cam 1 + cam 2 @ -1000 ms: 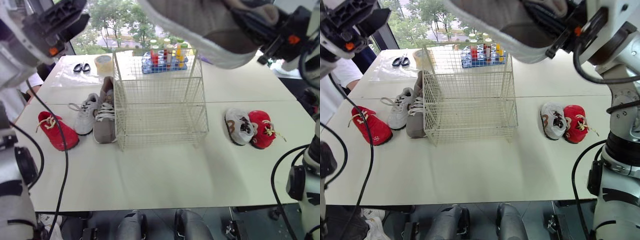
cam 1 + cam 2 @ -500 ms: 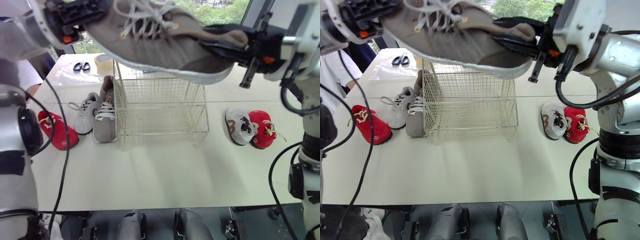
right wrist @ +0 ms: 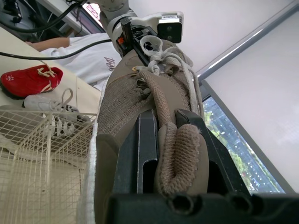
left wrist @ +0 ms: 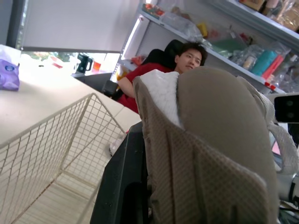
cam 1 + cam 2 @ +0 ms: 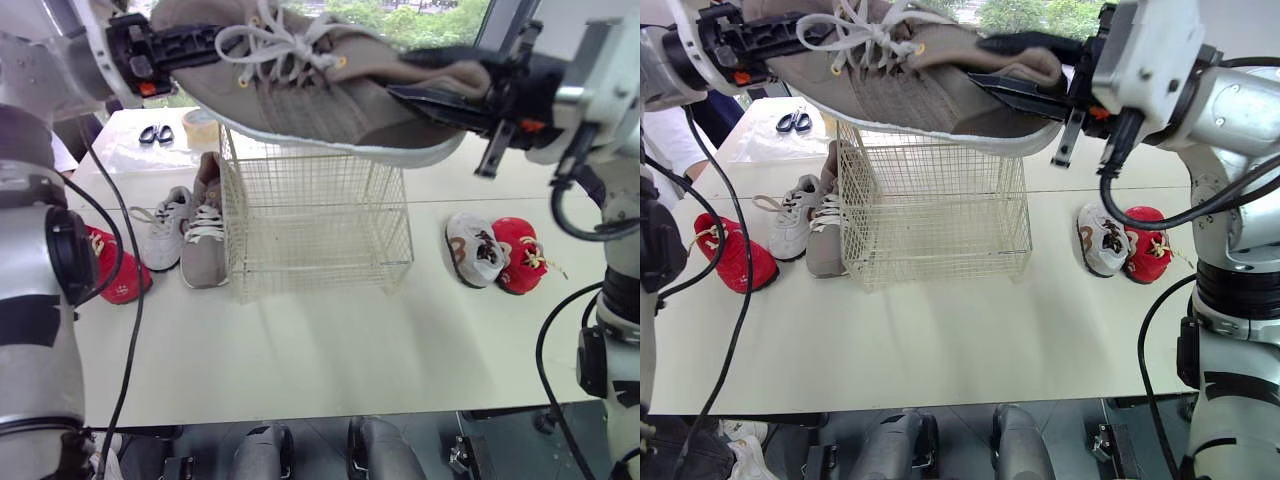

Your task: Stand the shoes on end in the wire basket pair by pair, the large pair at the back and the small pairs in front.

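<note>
A large taupe lace-up shoe (image 5: 330,95) hangs level in the air above the empty wire basket (image 5: 315,220). My left gripper (image 5: 200,45) is shut on its toe. My right gripper (image 5: 425,80) grips the heel collar, one finger inside the shoe and one outside. The matching large shoe (image 5: 207,240) lies on the table against the basket's left side. Beside it lie a small white-grey shoe (image 5: 165,235) and a small red shoe (image 5: 112,270). Right of the basket lie another white-grey shoe (image 5: 475,250) and another red shoe (image 5: 520,255).
Scissors (image 5: 153,133) and a roll of tape (image 5: 205,125) sit at the table's back left. A seated person (image 4: 187,56) is beyond the table's right end. Bare tabletop (image 5: 320,340) runs in front of the basket.
My left gripper has closed onto the toe of the raised shoe. The shoe has dropped a little and now hangs between both grippers. The camera has shifted slightly.
</note>
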You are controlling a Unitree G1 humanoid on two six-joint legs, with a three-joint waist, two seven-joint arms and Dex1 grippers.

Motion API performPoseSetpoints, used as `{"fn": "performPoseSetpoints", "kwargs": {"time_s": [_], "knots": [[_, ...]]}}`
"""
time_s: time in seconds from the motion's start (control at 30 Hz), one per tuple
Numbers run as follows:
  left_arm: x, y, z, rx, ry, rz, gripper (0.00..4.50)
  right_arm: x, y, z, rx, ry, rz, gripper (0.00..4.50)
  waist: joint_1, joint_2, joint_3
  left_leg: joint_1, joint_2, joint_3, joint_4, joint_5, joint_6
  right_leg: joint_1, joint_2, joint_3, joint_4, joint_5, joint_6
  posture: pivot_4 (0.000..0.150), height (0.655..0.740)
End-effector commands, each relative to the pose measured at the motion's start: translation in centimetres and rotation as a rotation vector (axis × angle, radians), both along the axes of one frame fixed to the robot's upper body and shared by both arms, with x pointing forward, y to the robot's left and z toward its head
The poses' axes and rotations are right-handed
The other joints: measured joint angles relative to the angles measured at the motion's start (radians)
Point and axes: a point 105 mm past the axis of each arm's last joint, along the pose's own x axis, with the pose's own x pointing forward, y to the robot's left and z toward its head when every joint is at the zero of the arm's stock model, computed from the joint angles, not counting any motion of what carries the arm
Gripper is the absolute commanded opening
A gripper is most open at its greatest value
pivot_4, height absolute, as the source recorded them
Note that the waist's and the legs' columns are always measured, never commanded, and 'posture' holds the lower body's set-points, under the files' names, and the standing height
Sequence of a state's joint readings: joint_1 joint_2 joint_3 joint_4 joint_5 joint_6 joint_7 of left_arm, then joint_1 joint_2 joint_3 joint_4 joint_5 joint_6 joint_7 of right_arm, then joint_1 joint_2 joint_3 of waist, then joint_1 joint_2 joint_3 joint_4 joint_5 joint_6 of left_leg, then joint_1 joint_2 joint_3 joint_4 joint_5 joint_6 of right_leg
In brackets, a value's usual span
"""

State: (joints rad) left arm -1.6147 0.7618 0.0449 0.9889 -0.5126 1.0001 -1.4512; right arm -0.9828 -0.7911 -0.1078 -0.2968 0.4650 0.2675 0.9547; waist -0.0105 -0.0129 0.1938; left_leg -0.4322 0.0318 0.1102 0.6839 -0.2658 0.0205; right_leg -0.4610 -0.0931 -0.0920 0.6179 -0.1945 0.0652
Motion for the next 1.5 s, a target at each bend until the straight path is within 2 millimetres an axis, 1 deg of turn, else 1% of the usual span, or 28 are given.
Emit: {"fn": "performPoseSetpoints", "kwargs": {"time_s": [0.03,0.07,0.1,0.13,0.17,0.2,0.23,0.27,0.3,0.33,0.4,0.43,0.47,0.5,0.53,0.57,0.6,0.8,0.87,0.97,1.03,1.13,1.2,1.3,1.4,1.43,1.47,1.5], "knots": [[-2.1,1.3,3.5,-0.216,-0.121,-0.037,0.67,0.5,-4.1,3.3,0.315,0.040,-0.074,2.47,-0.001,0.000,0.000,0.000,0.000,0.000,0.000,0.000,0.000,0.000,0.000,0.000,0.000,0.000,0.000,0.150,0.7400],[-1.9,2.1,3.5,-0.266,-0.123,0.000,0.67,0.7,-5.8,3.8,0.434,0.068,-0.089,2.93,-0.002,0.000,0.000,0.000,0.000,0.000,0.000,0.000,0.000,0.000,-0.001,0.000,0.001,0.000,0.000,0.150,0.7400],[-1.8,2.5,3.5,-0.299,-0.124,0.026,0.67,0.8,-6.8,4.0,0.510,0.088,-0.096,3.47,-0.001,0.000,0.000,0.000,0.000,0.000,0.001,0.000,0.000,0.000,-0.001,0.000,0.001,0.000,0.000,0.150,0.7400],[-1.7,3.2,3.3,-0.362,-0.132,0.053,0.67,1.0,-8.7,4.2,0.686,0.136,-0.076,4.05,-0.002,0.000,0.000,0.000,0.000,-0.001,0.001,0.000,0.000,0.000,-0.002,0.000,0.003,0.000,0.000,0.150,0.7400],[-1.7,3.6,3.1,-0.406,-0.136,0.074,0.67,1.2,-10.0,4.1,0.802,0.176,-0.062,4.44,-0.003,-0.001,-0.001,0.001,0.000,0.000,0.001,0.000,-0.001,0.000,-0.002,0.000,0.003,0.000,0.000,0.150,0.7400],[-1.7,3.9,3.0,-0.457,-0.146,0.095,0.67,1.4,-10.9,3.6,0.919,0.253,-0.009,4.44,-0.001,-0.001,0.000,0.002,0.000,-0.001,0.001,0.000,-0.001,0.001,-0.002,0.000,0.007,0.000,0.000,0.150,0.7400],[-1.7,4.1,2.9,-0.501,-0.148,0.108,0.67,1.6,-11.3,3.0,0.998,0.323,0.040,4.44,0.000,-0.001,0.000,0.003,0.000,-0.001,0.001,0.001,-0.001,0.001,-0.004,0.000,0.010,0.000,0.001,0.150,0.7400],[-1.8,4.0,2.9,-0.550,-0.161,0.117,0.67,2.1,-11.2,2.0,1.041,0.393,0.077,4.44,0.002,-0.001,0.000,0.004,0.000,0.000,0.001,0.001,-0.001,0.002,-0.004,0.000,0.010,0.000,0.001,0.150,0.7400],[-1.8,3.7,2.8,-0.626,-0.171,0.125,0.67,2.7,-10.7,0.6,1.124,0.506,0.174,4.44,0.004,-0.002,0.000,0.004,-0.001,-0.001,0.001,0.001,-0.002,0.003,-0.004,0.000,0.011,0.000,0.001,0.150,0.7400],[-1.9,3.3,2.6,-0.683,-0.175,0.132,0.67,3.3,-10.3,-0.5,1.183,0.583,0.228,4.44,0.003,-0.002,-0.001,0.004,0.000,-0.002,0.002,0.002,-0.002,0.003,-0.004,0.000,0.011,0.000,0.001,0.150,0.7400],[-2.0,2.6,2.2,-0.747,-0.163,0.147,0.67,3.9,-9.3,-1.6,1.243,0.678,0.289,4.44,0.003,-0.002,-0.001,0.007,-0.001,-0.003,0.002,0.002,-0.002,0.008,-0.004,0.000,0.011,0.000,0.001,0.150,0.7400],[-1.9,1.9,1.8,-0.760,-0.149,0.144,0.67,4.3,-8.0,-2.2,1.234,0.723,0.315,4.44,0.002,-0.002,0.000,0.007,-0.001,-0.003,0.002,0.002,-0.002,0.007,-0.004,0.000,0.011,0.000,0.001,0.150,0.7400],[-1.8,0.8,1.4,-0.792,-0.126,0.129,0.67,4.6,-5.4,-2.8,1.190,0.782,0.356,4.44,-0.001,-0.002,0.000,0.007,-0.001,-0.003,0.002,0.002,-0.002,0.007,-0.004,0.000,0.012,0.000,0.000,0.150,0.7400],[-1.7,-0.1,1.0,-0.815,-0.100,0.113,0.67,4.8,-3.4,-3.1,1.169,0.822,0.403,4.44,-0.002,-0.001,-0.001,0.007,-0.001,-0.003,0.002,0.002,-0.002,0.006,-0.004,0.000,0.012,0.000,0.000,0.150,0.7400],[-1.6,-0.7,0.8,-0.830,-0.082,0.105,0.67,4.9,-2.2,-3.2,1.157,0.842,0.432,4.44,-0.003,-0.001,-0.001,0.007,-0.001,-0.003,0.002,0.002,-0.002,0.006,-0.004,0.000,0.012,0.000,0.000,0.150,0.7400],[-1.8,-1.3,0.4,-0.822,-0.078,0.093,0.67,5.0,-1.4,-3.2,1.148,0.845,0.447,4.44,-0.006,-0.001,-0.001,0.008,-0.001,-0.003,0.002,0.002,-0.002,0.006,-0.004,0.000,0.012,0.000,0.001,0.150,0.7400],[-1.9,-1.7,0.2,-0.813,-0.078,0.088,0.67,5.1,-1.1,-3.2,1.147,0.840,0.452,4.44,-0.006,-0.001,-0.001,0.008,-0.001,-0.003,0.001,0.002,-0.002,0.006,-0.003,0.000,0.012,0.000,0.001,0.150,0.7400],[-1.1,-3.2,-1.6,-0.753,-0.008,0.096,0.67,5.0,1.2,-2.4,1.078,0.807,0.511,4.44,-0.003,-0.001,-0.001,0.007,-0.001,-0.003,0.001,0.002,-0.003,0.005,-0.002,0.000,0.012,0.000,0.001,0.150,0.7400],[-0.7,-3.3,-2.0,-0.736,0.005,0.120,0.67,4.8,1.6,-2.0,1.066,0.792,0.536,4.44,-0.001,-0.001,-0.001,0.007,-0.001,-0.003,0.001,0.002,-0.003,0.005,-0.002,0.000,0.012,0.000,0.001,0.150,0.7400],[-0.5,-3.3,-2.5,-0.720,0.011,0.135,0.67,4.6,1.9,-1.4,1.064,0.773,0.558,4.44,-0.001,-0.001,-0.001,0.007,-0.001,-0.003,0.001,0.002,-0.003,0.005,-0.002,0.000,0.012,0.000,0.001,0.150,0.7400],[-0.7,-3.6,-2.9,-0.701,0.018,0.123,0.67,4.8,2.1,-1.3,1.068,0.770,0.563,4.44,-0.002,-0.001,-0.001,0.007,-0.001,-0.003,0.001,0.002,-0.003,0.005,-0.002,0.000,0.012,0.000,0.001,0.150,0.7400],[-0.6,-4.4,-4.0,-0.640,0.021,0.134,0.67,5.0,2.2,-1.0,1.085,0.765,0.581,4.44,-0.003,-0.001,-0.001,0.007,-0.001,-0.003,0.001,0.002,-0.003,0.005,-0.002,0.000,0.012,0.000,0.001,0.150,0.7400],[-0.4,-4.4,-4.8,-0.621,0.032,0.150,0.67,4.9,2.1,-0.6,1.102,0.760,0.607,4.44,-0.003,-0.001,-0.001,0.007,-0.001,-0.003,0.001,0.002,-0.003,0.005,-0.002,0.000,0.012,0.000,0.001,0.150,0.7400],[-0.3,-4.4,-5.4,-0.612,0.039,0.168,0.67,4.9,2.2,-0.3,1.106,0.751,0.617,3.60,-0.003,-0.001,-0.001,0.007,-0.001,-0.003,0.001,0.002,-0.003,0.005,-0.002,0.000,0.012,0.000,0.000,0.150,0.7400],[-0.5,-4.4,-5.4,-0.612,0.032,0.174,0.67,5.0,2.3,-0.4,1.101,0.747,0.609,2.18,-0.002,-0.001,-0.001,0.006,-0.001,-0.003,0.001,0.002,-0.003,0.005,-0.002,0.000,0.011,0.000,0.000,0.150,0.7400],[-0.5,-4.4,-5.3,-0.613,0.030,0.177,0.67,5.0,2.3,-0.4,1.100,0.746,0.607,1.92,-0.002,-0.001,-0.001,0.006,-0.001,-0.003,0.001,0.002,-0.003,0.005,-0.002,0.000,0.011,0.000,0.000,0.150,0.7400],[-0.5,-4.4,-5.3,-0.612,0.028,0.179,0.67,4.9,2.3,-0.4,1.097,0.746,0.607,1.75,-0.001,-0.001,-0.001,0.006,-0.001,-0.003,0.001,0.002,-0.003,0.005,-0.002,0.000,0.011,0.000,0.000,0.150,0.7400],[-0.5,-4.4,-5.3,-0.607,0.022,0.185,0.67,4.9,2.3,-0.4,1.096,0.743,0.603,1.74,-0.001,-0.001,-0.001,0.006,-0.001,-0.003,0.001,0.002,-0.003,0.005,-0.002,0.000,0.011,0.000,0.000,0.150,0.7400]]}}
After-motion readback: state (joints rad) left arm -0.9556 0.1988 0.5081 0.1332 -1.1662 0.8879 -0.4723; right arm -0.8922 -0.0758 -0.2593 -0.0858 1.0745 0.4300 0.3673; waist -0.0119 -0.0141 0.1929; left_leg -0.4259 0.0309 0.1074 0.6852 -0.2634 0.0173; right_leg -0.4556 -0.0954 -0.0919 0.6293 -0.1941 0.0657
